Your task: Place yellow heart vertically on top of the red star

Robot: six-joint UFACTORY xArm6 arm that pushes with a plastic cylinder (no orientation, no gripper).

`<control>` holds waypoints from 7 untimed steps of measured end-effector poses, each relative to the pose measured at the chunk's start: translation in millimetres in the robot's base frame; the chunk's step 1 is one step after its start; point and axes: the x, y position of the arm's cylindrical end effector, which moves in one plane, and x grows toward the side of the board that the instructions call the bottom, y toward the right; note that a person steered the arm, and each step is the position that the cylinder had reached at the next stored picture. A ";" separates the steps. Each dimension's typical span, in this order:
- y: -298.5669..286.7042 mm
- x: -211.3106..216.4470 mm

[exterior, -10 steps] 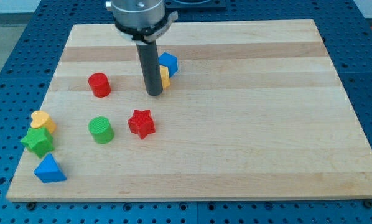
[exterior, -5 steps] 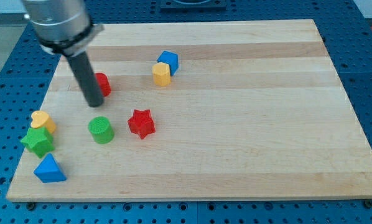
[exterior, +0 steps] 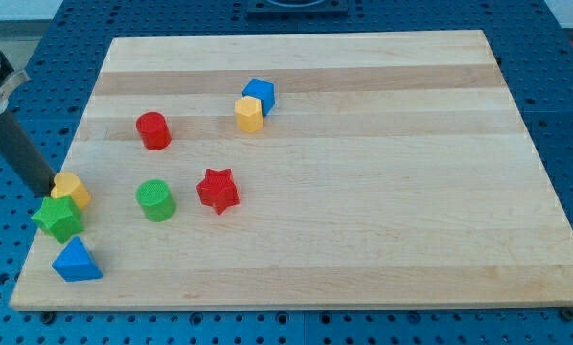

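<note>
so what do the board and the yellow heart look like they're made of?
Board: pale wood, matte, with lengthwise grain bands and plank seams. Yellow heart: probably plastic or painted wood, given its solid even colour and faint sheen. My tip sits just at its left.

My tip [exterior: 43, 189] stands just left of the yellow heart [exterior: 70, 190], above the green star [exterior: 57, 218]; the red star [exterior: 217, 190] lies well right.

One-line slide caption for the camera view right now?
My tip sits at the left edge of the yellow heart, with the red star farther toward the view's right.
</note>
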 end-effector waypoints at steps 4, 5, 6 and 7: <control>96.8 4.1; 118.1 -6.9; 117.9 7.3; 121.4 32.7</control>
